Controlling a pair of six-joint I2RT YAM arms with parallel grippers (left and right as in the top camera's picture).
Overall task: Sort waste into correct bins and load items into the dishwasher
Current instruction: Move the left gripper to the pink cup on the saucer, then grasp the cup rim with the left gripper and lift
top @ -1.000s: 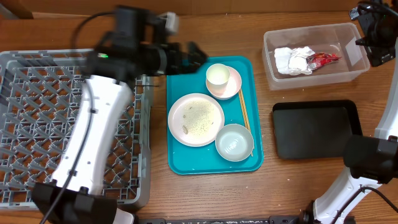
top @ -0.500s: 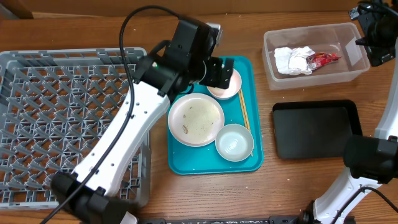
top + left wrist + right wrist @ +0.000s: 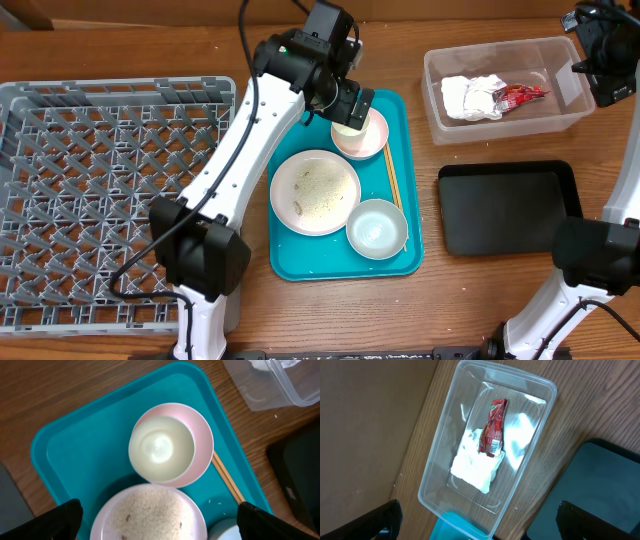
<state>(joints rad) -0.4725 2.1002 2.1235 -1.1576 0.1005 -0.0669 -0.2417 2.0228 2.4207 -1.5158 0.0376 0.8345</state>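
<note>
- The dish rack (image 3: 90,200) is running off the left edge, the left arm (image 3: 240,140) crossing its right wall.
- On the teal tray (image 3: 290,255), bowl (image 3: 377,228), plate (image 3: 300,170) with crumbs (image 3: 320,190) and chopsticks (image 3: 393,182) are lying uncovered.
- The left gripper (image 3: 352,106), jaws spread and empty, is hanging over the cup (image 3: 161,449) on its saucer (image 3: 202,442), hiding its upper rim.
- The right gripper (image 3: 481,522), wide open, is hovering by the clear tub (image 3: 540,390) holding napkin (image 3: 475,467) and wrapper (image 3: 492,427).

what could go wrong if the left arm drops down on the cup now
The cup sits off-centre on the saucer, so closing on it may drag or tip the saucer. The plate of rice crumbs lies close beside the saucer; a finger of the open left gripper could clip its rim and scatter them. The chopsticks beside it might get knocked.
</note>
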